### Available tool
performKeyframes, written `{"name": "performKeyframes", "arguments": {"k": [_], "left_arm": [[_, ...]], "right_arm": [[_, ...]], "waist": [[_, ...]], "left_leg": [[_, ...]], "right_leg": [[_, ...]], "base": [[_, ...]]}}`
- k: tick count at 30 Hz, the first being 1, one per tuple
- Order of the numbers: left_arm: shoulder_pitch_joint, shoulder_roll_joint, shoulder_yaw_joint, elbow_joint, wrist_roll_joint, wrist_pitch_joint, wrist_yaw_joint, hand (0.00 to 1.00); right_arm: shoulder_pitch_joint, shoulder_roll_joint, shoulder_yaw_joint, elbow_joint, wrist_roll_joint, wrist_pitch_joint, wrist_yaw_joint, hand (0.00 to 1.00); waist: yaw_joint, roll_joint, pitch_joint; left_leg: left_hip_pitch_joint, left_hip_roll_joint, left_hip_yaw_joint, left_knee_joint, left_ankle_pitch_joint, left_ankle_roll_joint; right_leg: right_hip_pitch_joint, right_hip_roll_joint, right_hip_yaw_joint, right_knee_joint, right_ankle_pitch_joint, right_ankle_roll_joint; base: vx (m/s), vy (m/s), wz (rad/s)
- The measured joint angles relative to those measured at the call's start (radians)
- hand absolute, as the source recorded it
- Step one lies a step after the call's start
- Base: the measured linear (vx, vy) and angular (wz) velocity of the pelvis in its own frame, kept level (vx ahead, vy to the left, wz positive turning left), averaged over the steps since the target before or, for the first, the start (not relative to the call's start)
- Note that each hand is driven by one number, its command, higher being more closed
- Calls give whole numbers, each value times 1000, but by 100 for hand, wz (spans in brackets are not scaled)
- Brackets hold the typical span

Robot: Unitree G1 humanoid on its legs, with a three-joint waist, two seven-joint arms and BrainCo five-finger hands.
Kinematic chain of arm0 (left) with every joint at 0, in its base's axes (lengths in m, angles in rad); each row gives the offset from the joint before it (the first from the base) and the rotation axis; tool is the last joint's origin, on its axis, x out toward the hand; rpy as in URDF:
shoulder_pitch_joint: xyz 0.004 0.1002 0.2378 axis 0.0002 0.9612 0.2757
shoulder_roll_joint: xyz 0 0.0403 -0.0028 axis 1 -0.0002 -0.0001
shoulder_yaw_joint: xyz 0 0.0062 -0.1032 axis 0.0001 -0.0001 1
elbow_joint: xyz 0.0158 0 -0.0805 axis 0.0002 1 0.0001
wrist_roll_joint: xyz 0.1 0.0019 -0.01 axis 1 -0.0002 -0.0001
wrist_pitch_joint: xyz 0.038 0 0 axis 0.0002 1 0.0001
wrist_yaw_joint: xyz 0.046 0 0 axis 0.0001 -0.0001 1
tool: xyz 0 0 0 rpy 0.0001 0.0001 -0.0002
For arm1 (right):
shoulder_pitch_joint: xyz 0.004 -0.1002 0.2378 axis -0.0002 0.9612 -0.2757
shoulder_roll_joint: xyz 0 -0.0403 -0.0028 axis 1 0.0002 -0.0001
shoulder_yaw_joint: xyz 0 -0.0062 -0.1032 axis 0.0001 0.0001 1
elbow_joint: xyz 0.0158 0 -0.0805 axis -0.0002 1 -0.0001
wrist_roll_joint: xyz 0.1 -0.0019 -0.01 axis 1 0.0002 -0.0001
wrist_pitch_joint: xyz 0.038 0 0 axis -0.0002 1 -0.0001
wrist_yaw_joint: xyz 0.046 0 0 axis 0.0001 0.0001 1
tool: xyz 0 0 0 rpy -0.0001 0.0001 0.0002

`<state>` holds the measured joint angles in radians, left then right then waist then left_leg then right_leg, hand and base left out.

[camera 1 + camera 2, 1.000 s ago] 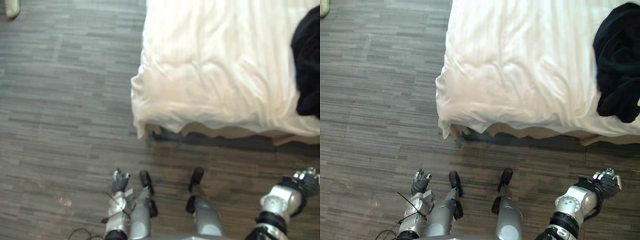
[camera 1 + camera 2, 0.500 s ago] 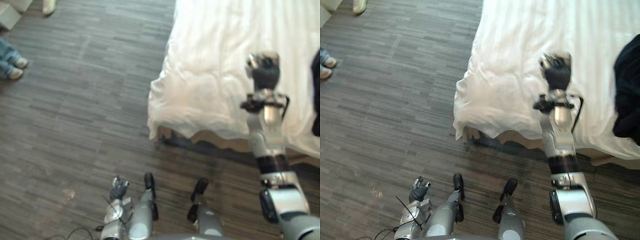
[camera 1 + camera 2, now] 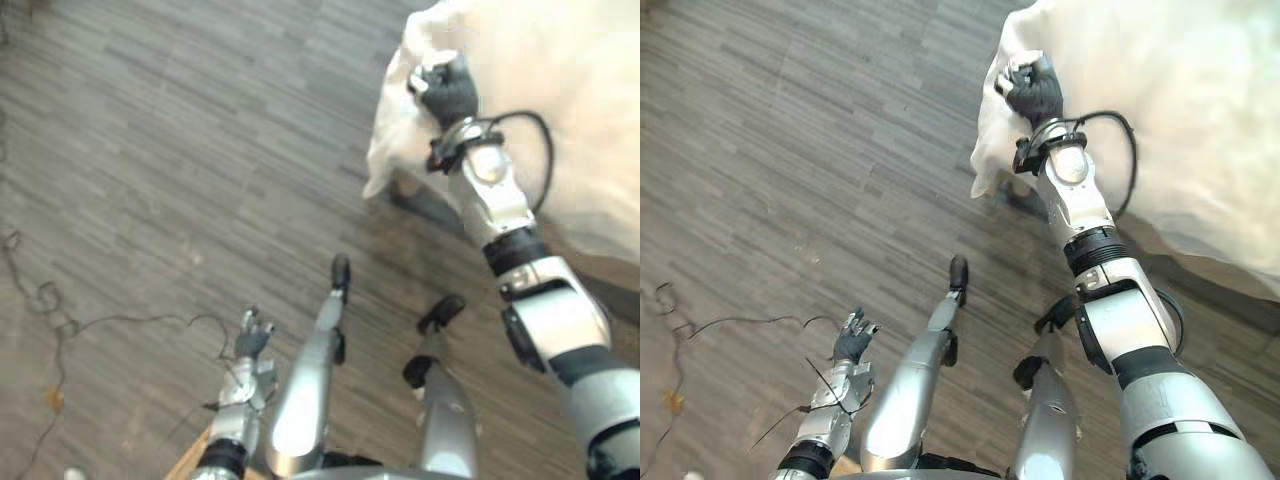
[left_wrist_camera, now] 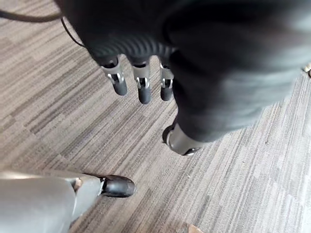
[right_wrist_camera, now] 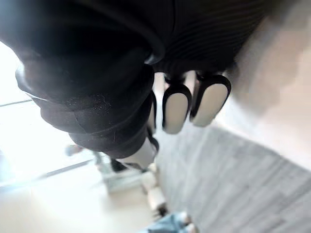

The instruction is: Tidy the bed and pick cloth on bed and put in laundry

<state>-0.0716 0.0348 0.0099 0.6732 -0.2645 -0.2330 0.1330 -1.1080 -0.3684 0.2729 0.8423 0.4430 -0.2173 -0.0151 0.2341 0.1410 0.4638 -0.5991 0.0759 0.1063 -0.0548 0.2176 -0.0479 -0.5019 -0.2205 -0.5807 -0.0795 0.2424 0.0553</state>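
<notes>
Left eye view and right eye view look down on a grey wood-plank floor (image 3: 140, 150) with the bed at the far right. Nearest the robot, at the near left, the left hand (image 3: 853, 340) hangs low over the floor and well away from the bed. Its own wrist view shows its fingers (image 4: 144, 90) straight and side by side, the thumb (image 4: 182, 141) set apart from them, and bare planks past them, so this hand is slack and holds nothing. Farther off, the right arm reaches out long toward the far right, and the right hand (image 3: 447, 95) is at the near left corner of the bed, its dark ribbed back turned up. The white bed cover (image 3: 580, 120) lies rumpled over that corner, bunching up round the far side of the hand and drooping in a loose fold (image 3: 385, 165) toward the floor just left of the wrist. In the right wrist view the fingers (image 5: 176, 109) are curled; pale cloth lies just beside them, and whether they touch it cannot be told. Under the cover's near edge a tan strip of bed base (image 3: 600, 268) shows.
</notes>
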Motion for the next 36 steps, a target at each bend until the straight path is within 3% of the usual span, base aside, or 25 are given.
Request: {"name": "performKeyframes", "arguments": {"k": [2, 3, 5, 10, 12, 13, 14, 15, 17, 19, 20, 22, 25, 29, 31, 33, 36], "left_arm": [[-1, -18, 12, 0, 0, -6, 1, 0], [-1, -42, 32, -1, 0, -5, 1, 0], [0, -70, 41, -15, 1, -6, 1, 0], [0, -93, 63, -41, 3, -9, 0, 0], [3, -102, 109, -21, 3, 4, 2, 0], [3, -103, 134, -8, 4, 12, 2, 0], [3, -103, 153, 1, 5, 13, 2, 0], [8, -102, 161, 7, 16, 22, 2, 0], [15, -91, 180, 16, 36, 31, 2, 0], [14, -86, 179, 52, 46, 36, 2, 0], [14, -87, 179, 63, 55, 42, 2, 0], [16, -87, 179, 125, 88, 64, 2, 0], [20, -69, 185, 169, 148, 93, 3, 0], [53, -11, 197, 225, 269, 117, 23, 0], [49, 35, 178, 245, 419, 121, 53, 0], [49, 49, 174, 266, 549, 121, 67, 0], [49, 62, 144, 293, 658, 134, 62, 0]], "right_arm": [[13, 12, 0, 47, -67, 18, -1, 100], [42, 18, 1, 25, -100, -17, 6, 100], [62, 44, -4, 30, -118, -18, 6, 100], [374, 102, -146, 226, -128, 100, -31, 100], [582, 145, -251, 246, -97, 145, -43, 100], [688, 171, -324, 241, -87, 156, -49, 0], [760, 199, -385, 224, -82, 157, -50, 0], [849, 233, -447, 182, -64, 154, -51, 0], [963, 277, -511, 128, -48, 141, -54, 0], [1047, 327, -553, 80, -42, 131, -61, 0], [1070, 339, -563, 71, -42, 127, -65, 0], [1142, 376, -620, 52, -42, 126, -69, 0], [1207, 418, -683, 58, -54, 137, -69, 0], [1215, 427, -752, 90, -99, 147, -72, 0], [1216, 413, -757, 132, -140, 147, -74, 0], [1227, 405, -769, 156, -164, 146, -75, 0], [1237, 392, -768, 171, -213, 147, -70, 0]], "waist": [[1, 0, 0], [-7, 0, 0], [-28, 0, 0], [-44, -8, 0], [-77, -30, 6], [-110, -45, 3], [-133, -65, 2], [-146, -102, -16], [-158, -156, -70], [-175, -198, -138], [-180, -203, -156], [-218, -202, -226], [-229, -189, -287], [-240, -170, -334], [-274, -157, -342], [-276, -150, -349], [-290, -156, -358]], "left_leg": [[-33, -2, 21, -4, 9, 6], [-37, -6, 38, -16, 15, 11], [-31, -13, 53, -16, 15, 11], [9, -12, 69, -31, 14, 11], [54, -9, 90, -36, 11, 6], [92, -5, 96, -36, 4, 2], [134, -1, 107, -36, -4, -4], [191, 10, 138, -37, -25, -13], [263, 30, 183, -38, -52, -29], [338, 49, 227, -38, -71, -35], [358, 55, 235, -38, -76, -39], [444, 69, 251, -38, -93, -53], [560, 84, 329, -38, -128, -73], [672, 121, 488, -31, -162, -106], [707, 151, 539, -22, -174, -124], [768, 173, 627, -10, -189, -146], [818, 185, 746, 79, -202, -160]], "right_leg": [[-57, -15, 17, 32, -4, 3], [-83, -27, 29, 58, -12, 6], [-100, -47, 41, 103, -30, 9], [-94, -63, 52, 168, -67, 10], [-64, -61, 66, 169, -70, 10], [-29, -59, 68, 168, -75, 10], [4, -57, 75, 167, -79, 10], [40, -48, 97, 164, -89, 7], [87, -26, 127, 155, -116, 8], [141, -2, 135, 142, -124, 1], [157, 5, 142, 141, -127, 0], [232, 22, 150, 144, -152, 0], [289, 40, 172, 147, -170, -10], [342, 11, -33, 176, -173, -55], [352, 58, -1, 151, -156, -53], [381, 117, 78, 84, -130, -62], [401, 154, 196, 7, -109, -62]], "base": [[-14, 57, -24], [30, 92, -15], [36, 98, -8], [39, 57, -2], [54, 12, -21], [54, 1, -23], [32, -16, -43], [23, -32, -57], [53, -76, -72], [114, -89, -63], [125, -78, -43], [133, -67, -22], [136, -41, -66], [135, -38, -126], [110, -128, -83], [48, -97, -112], [17, -93, -152]]}}
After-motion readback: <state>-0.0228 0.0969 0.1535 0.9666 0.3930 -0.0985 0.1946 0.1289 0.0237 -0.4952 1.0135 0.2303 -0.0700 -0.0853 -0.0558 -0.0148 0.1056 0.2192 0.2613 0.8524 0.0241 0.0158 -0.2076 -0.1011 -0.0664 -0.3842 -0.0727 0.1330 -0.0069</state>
